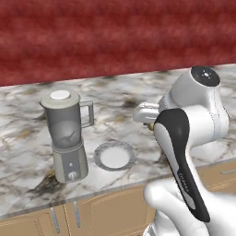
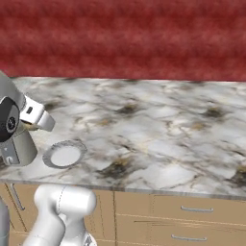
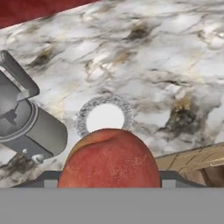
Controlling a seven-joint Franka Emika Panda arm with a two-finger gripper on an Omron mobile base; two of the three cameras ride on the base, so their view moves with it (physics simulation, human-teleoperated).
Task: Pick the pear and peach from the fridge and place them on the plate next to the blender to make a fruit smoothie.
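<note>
Hand [image 3: 109, 186] closed on the round pinkish-orange peach [image 3: 109, 162], held above the marbled grey-white stone surface [image 3: 175, 65]. Just beyond the fruit, flat on that surface: the small round shallow grey-white plate [image 3: 105, 116], bare. Immediately beside the plate: the grey blender [image 1: 67, 133] with clear handled jug, white lid and silver knobbed base. Behind, a dark red wall [image 1: 115, 37]; below the edge, tan wooden cabinet drawers [image 2: 182, 211].

1. The blender [image 1: 67, 138] stands on the counter [image 1: 27, 138], wall [image 1: 115, 37] behind.
2. The plate [image 1: 115, 156] lies just right of the blender.
3. The peach [image 3: 109, 159] sits in the claw [image 3: 109, 183], above the counter's front, near the plate.
</note>
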